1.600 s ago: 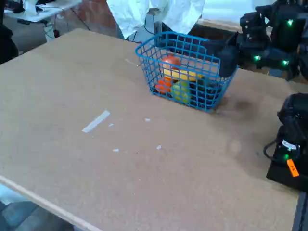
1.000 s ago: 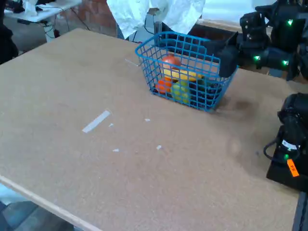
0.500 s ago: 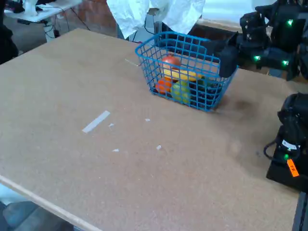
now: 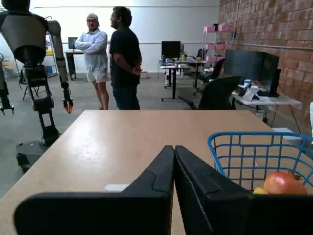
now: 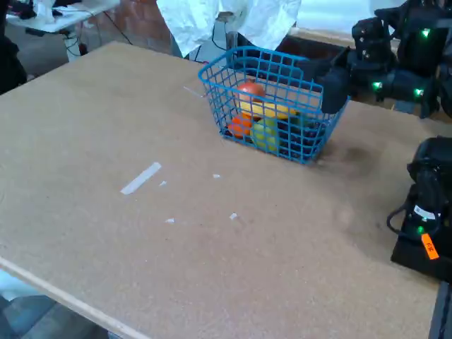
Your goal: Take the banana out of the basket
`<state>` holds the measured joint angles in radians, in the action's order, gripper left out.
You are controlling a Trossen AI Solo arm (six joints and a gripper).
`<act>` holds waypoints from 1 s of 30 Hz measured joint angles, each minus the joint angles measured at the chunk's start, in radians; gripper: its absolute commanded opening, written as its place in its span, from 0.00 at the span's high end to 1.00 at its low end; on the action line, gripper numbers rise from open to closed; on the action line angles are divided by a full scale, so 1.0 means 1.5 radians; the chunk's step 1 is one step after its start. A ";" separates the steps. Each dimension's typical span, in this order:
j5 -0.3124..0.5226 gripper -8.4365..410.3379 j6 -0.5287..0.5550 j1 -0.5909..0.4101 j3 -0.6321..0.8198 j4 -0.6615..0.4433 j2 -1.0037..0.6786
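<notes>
Almost nothing changes across the fixed-view frames: the arm stays parked at the right rim of the basket [image 5: 272, 106] and the fruit pile sits the same. So the grasp is not started yet; this reads as a pause or a slow line-up before reaching in.

The fingers [image 4: 174, 169] are pressed together in the wrist view, no gap between them, nothing held. In the fixed view the gripper [image 5: 332, 88] is a dark block against the basket's right side, apparently just at or over the rim; exact contact is unclear.

The banana [image 5: 267, 110] lies inside the basket, across the middle, under the orange-red fruit [image 5: 248, 90] and above the green fruit [image 5: 266, 133]. In the wrist view only a yellow tip shows beside the red fruit [image 4: 283, 183], right of the fingers.

The bench [image 5: 141, 233] is bare apart from a tape strip [image 5: 140, 177] and small scraps. Two people [image 4: 112, 56] stand far behind in the wrist view.

Next step, by judgement: fingers need to open, shift toward the fruit, drop in past the red one.
</notes>
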<state>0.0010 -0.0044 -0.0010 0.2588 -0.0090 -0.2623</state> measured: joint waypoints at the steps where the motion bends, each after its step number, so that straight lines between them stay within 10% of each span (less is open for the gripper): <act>1: 0.000 0.98 0.000 0.000 0.000 0.001 0.000; 21: 0.002 0.98 -0.013 0.000 0.001 0.016 0.000; 30: 0.094 0.98 -0.123 0.000 0.071 0.015 -0.030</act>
<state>0.1421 -0.1883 -0.0010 0.3653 0.0132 -0.3073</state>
